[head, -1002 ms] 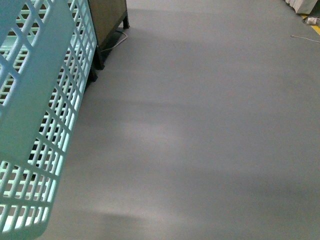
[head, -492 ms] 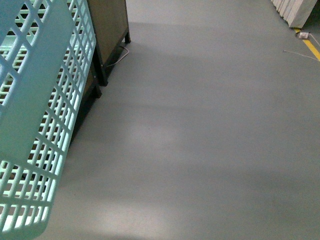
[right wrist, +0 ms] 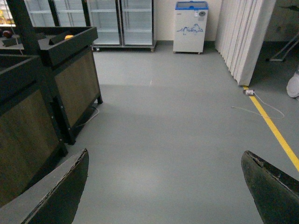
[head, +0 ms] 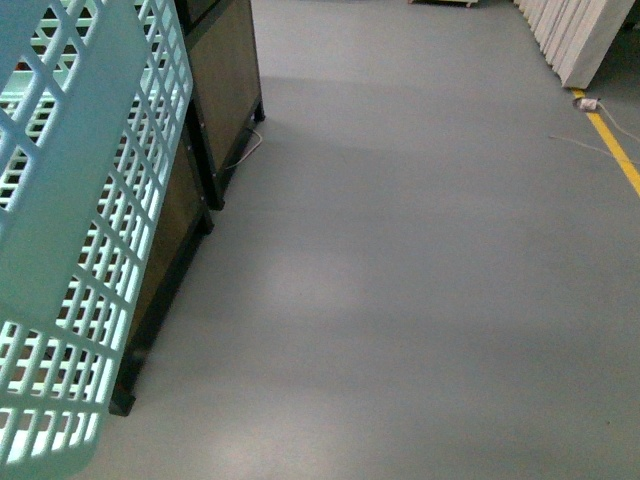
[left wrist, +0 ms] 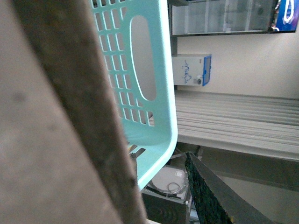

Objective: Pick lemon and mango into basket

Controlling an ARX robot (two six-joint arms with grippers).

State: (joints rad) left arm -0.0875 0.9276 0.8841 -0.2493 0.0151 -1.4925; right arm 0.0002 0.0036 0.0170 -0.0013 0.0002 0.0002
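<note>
The turquoise lattice basket [head: 70,200] hangs close to the camera at the left of the front view. In the left wrist view its slotted wall [left wrist: 145,70] and a blurred brown shape [left wrist: 70,93] fill much of the frame. My left gripper [left wrist: 159,205] is shut on the basket, with one dark finger [left wrist: 205,191] showing. My right gripper [right wrist: 163,186] is open and empty above bare grey floor. A small yellow-orange fruit [right wrist: 68,36] lies on a dark stand far off, too small to name. No lemon shows.
Dark wood-panelled display stands [head: 225,90] line the left, also in the right wrist view [right wrist: 74,79]. Glass-door fridges [right wrist: 121,21] and a white-blue freezer [right wrist: 190,25] stand at the back. A white folding partition [right wrist: 243,37], yellow floor line [right wrist: 275,130] and cable [right wrist: 249,92] lie right.
The front view has shifted: the stands show more at the left, and the partition and yellow line show more at the right. The basket keeps its place in the picture.
</note>
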